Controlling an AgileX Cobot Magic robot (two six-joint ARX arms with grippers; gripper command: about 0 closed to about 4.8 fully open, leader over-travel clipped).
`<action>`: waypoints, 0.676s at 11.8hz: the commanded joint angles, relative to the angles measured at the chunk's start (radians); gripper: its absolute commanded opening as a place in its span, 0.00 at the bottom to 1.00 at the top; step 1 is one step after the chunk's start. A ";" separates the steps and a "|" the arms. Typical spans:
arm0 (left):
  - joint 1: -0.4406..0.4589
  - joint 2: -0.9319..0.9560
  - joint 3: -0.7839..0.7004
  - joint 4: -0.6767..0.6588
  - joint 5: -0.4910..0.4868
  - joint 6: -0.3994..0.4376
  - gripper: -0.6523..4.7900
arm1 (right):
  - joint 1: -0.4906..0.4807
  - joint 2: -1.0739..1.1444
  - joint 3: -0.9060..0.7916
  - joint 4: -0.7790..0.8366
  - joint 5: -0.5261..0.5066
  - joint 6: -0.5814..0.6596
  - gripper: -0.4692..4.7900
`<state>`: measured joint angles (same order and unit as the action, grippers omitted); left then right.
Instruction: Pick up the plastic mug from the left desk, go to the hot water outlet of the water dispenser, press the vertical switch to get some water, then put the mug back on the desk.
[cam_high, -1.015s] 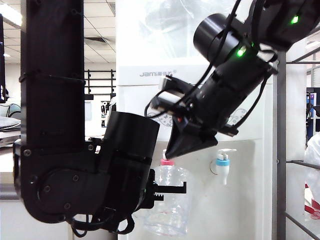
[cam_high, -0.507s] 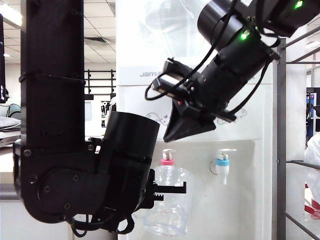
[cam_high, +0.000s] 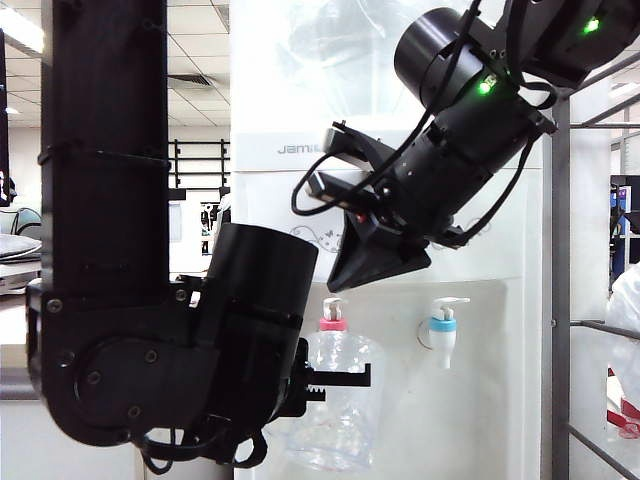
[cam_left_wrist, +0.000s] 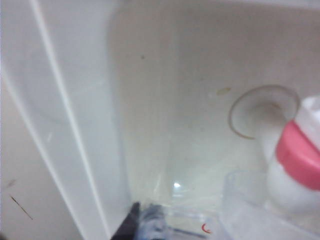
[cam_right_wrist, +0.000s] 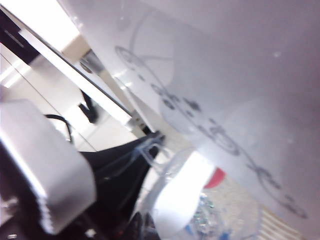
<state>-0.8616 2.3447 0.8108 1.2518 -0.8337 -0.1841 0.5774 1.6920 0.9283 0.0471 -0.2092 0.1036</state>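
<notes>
White and tall, the water dispenser (cam_high: 480, 400) is filling the background. Left gripper (cam_high: 340, 378) is clamping the plastic mug (cam_high: 342, 405), holding it right under the hot water outlet (cam_high: 333, 320). Right gripper (cam_high: 345, 278), jaws pinched shut on nothing, is hanging above the vertical switch (cam_high: 331, 306).

We seem to be in an open-plan office. Behind the water dispenser (cam_high: 400, 300), off to its left, we see a grid ceiling (cam_high: 195, 70) with panel lights, dark shelving (cam_high: 200, 165) against a far wall, and a desk edge (cam_high: 15, 385) below.
</notes>
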 joint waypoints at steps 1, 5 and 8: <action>0.001 -0.008 0.004 0.018 0.001 -0.007 0.11 | -0.034 0.017 0.013 -0.004 0.074 0.026 0.09; 0.001 -0.008 0.004 0.018 0.001 -0.007 0.11 | -0.040 0.019 0.013 -0.013 0.077 -0.013 0.09; 0.001 -0.008 0.004 0.018 0.001 -0.007 0.11 | -0.040 0.051 0.013 0.008 0.074 -0.083 0.09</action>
<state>-0.8612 2.3444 0.8112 1.2522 -0.8303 -0.1841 0.5591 1.7096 0.9295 0.0498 -0.2001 -0.0135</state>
